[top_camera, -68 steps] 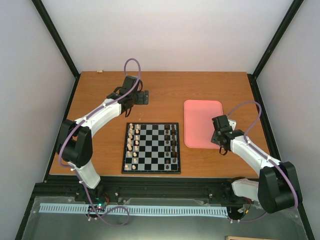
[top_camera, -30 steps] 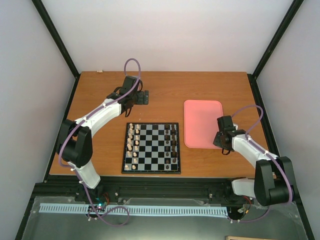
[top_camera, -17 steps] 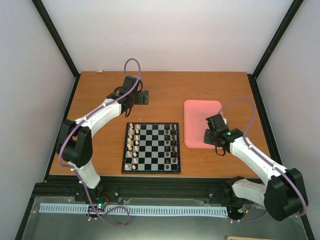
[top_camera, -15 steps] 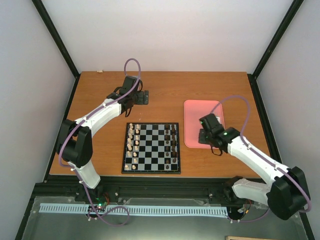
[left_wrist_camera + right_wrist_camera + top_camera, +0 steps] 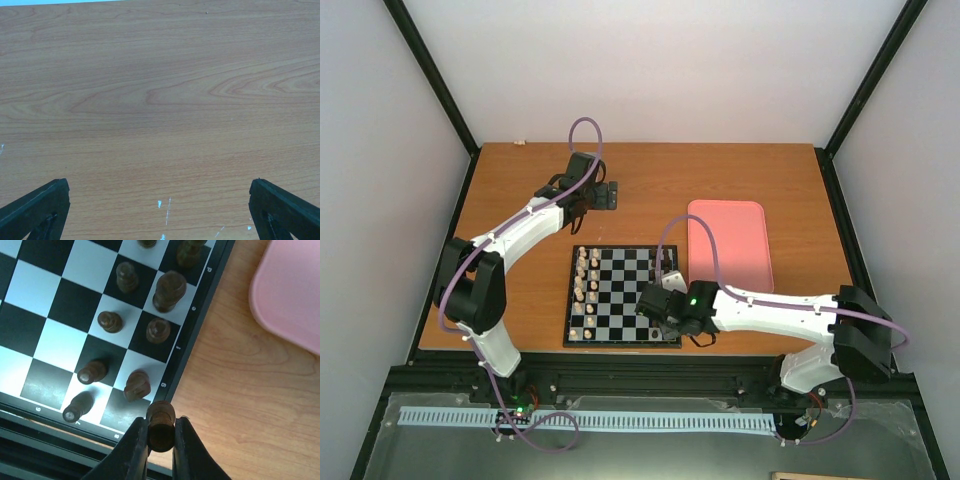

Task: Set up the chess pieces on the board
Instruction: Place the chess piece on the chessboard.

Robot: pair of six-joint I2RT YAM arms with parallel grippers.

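The tabletop point(image 5: 740, 170) carries the same layout as half a second ago; only one arm has moved. The right arm point(image 5: 770, 305), which then hung over the pink tray point(image 5: 730, 245), now stretches low along the near edge. Its wrist is over the near right corner of the board point(image 5: 620, 344). The left arm point(image 5: 525, 225) reaches as before toward the far edge, left of the middle. Its jaws are spread wide above bare wood point(image 5: 160, 100) and hold nothing.

There is one board, by the near edge just left of the middle. The one tray lies beside it on the right, not touching it.

In the right wrist view the jaws pinch one dark piece point(image 5: 161, 421). That piece is upright above the black frame point(image 5: 181, 352) at the board's corner, next to a vacant dark corner square.

On the squares in that view stand nine dark chess pieces point(image 5: 158, 330), two of them cut off by the top of the picture. They are in two files along the board's right side. From above, the dark pieces point(image 5: 662, 275) fill those two right files and the pale pieces point(image 5: 586, 285) two left files. They are too small there to count.
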